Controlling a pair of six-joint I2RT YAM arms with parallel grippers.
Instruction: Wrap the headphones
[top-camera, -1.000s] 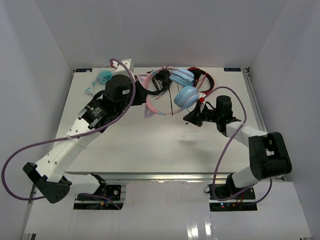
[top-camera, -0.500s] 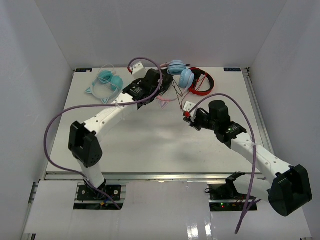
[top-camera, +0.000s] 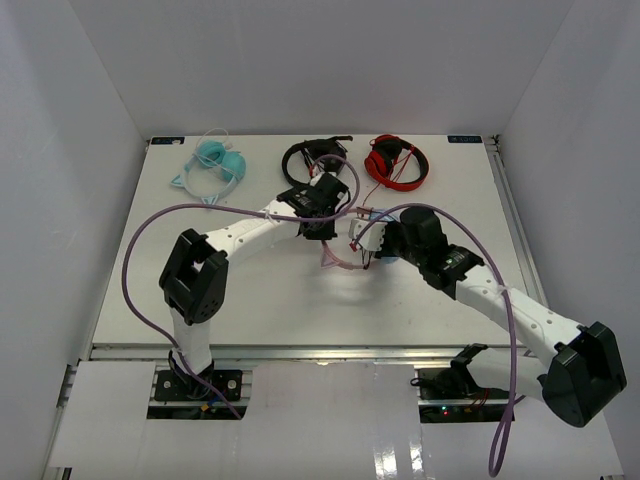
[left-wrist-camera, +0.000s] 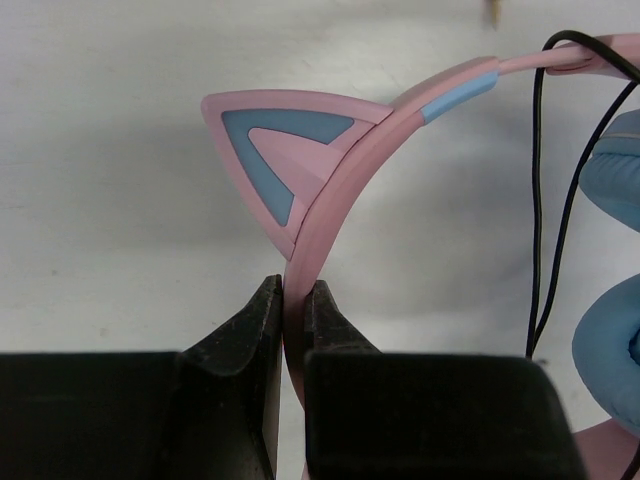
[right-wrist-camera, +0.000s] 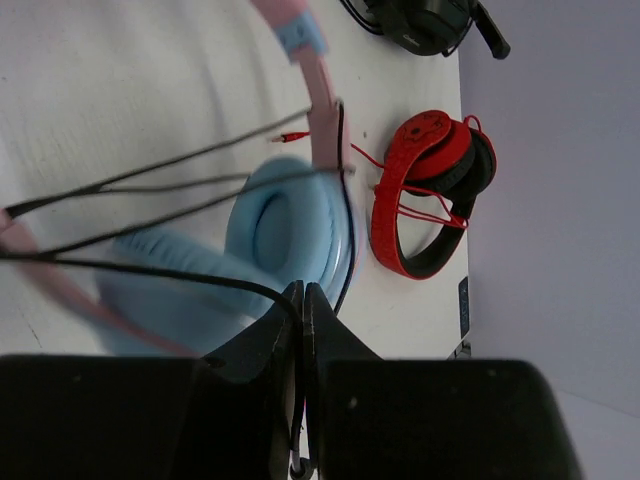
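Observation:
The headphones (top-camera: 336, 262) hang between my two grippers over the middle of the table. In the left wrist view my left gripper (left-wrist-camera: 293, 300) is shut on the pink headband (left-wrist-camera: 350, 170), just below a pink and blue cat ear (left-wrist-camera: 285, 150). The light blue earcups (left-wrist-camera: 612, 180) and thin black cable (left-wrist-camera: 548, 200) hang to the right. My right gripper (right-wrist-camera: 302, 296) is shut on the black cable (right-wrist-camera: 150, 270), right by a light blue earcup (right-wrist-camera: 290, 225). From above, the left gripper (top-camera: 322, 228) and right gripper (top-camera: 368, 240) sit close together.
All-teal cat-ear headphones (top-camera: 215, 165) lie at the back left. Black headphones (top-camera: 310, 155) lie at the back middle and red headphones (top-camera: 396, 164) at the back right, also in the right wrist view (right-wrist-camera: 425, 190). Purple arm cables loop over the table.
Both arms have carried the headphones from the back of the table toward its middle. The black headphones at the back are now uncovered. Both grippers stayed shut.

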